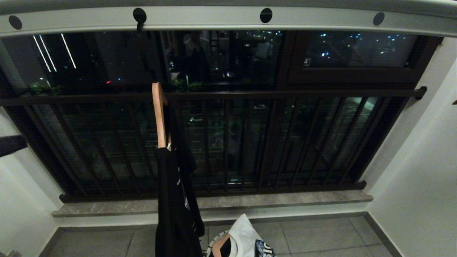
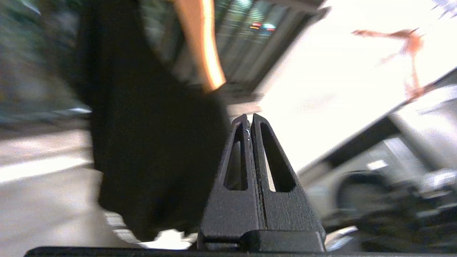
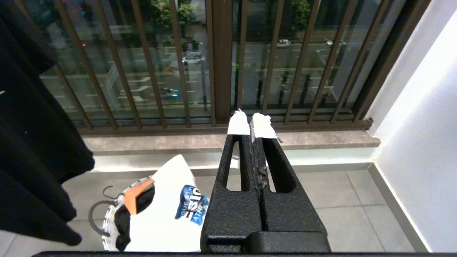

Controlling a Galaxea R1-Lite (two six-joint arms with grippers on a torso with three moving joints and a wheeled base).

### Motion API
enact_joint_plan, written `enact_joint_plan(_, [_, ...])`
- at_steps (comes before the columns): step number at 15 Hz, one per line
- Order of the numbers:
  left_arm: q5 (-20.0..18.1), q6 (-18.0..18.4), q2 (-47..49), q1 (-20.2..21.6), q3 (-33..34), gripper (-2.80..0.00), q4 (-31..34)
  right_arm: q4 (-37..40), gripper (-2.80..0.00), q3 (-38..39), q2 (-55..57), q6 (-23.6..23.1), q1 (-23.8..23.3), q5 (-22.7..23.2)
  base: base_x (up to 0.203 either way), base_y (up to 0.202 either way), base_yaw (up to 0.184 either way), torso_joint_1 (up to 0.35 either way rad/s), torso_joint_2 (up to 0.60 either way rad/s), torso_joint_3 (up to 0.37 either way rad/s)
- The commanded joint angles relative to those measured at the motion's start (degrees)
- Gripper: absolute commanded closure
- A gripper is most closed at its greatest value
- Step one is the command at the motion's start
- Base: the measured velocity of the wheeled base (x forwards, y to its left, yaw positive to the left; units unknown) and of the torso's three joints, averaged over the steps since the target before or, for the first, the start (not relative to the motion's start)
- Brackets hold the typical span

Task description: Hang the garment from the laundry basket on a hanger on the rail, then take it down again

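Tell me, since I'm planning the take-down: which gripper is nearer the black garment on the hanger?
Left. The left gripper, shut, is right beside the black garment; the right gripper, shut, points at the window sill, the garment off to its side.

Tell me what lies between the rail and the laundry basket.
In the head view, a wooden hanger hangs from the rail carrying a black garment, which drapes down to beside the laundry basket.

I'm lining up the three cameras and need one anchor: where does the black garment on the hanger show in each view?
Head view: the black garment hangs left of centre from the wooden hanger, down to the bottom edge.
Left wrist view: it fills the left-centre, blurred, beside the shut left gripper.
Right wrist view: it runs down the left edge.
Shared landmark: the dark window grille, clear in head and right wrist views.
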Motion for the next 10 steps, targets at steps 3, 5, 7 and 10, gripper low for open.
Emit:
enact_joint_plan(3, [-0.71,-7.55,10.79,-5.47,-6.02,0.0,-0.03,-0.01,0.0,0.01,0.07,0.06,0.01,0.0,0.0,0.0,0.0,0.0,0.0,0.0])
enact_joint_plan(5, [-0.39,-8.98,15.16,-6.35,-8.38,0.0,0.04,-0.01,0.0,0.01,0.07,-0.02,0.01,0.0,0.0,0.0,0.0,0.0,0.0,0.0])
enact_joint_plan(7, [-0.08,-10.48,19.29,-6.49,-10.79,0.0,-0.03,-0.01,0.0,0.01,0.07,-0.02,0.01,0.0,0.0,0.0,0.0,0.0,0.0,0.0])
enact_joint_plan(10, [-0.38,-9.85,21.9,-6.5,-11.6,-2.8,-0.43,-0.01,0.0,0.01,0.07,0.03,0.01,0.0,0.0,0.0,0.0,0.0,0.0,0.0])
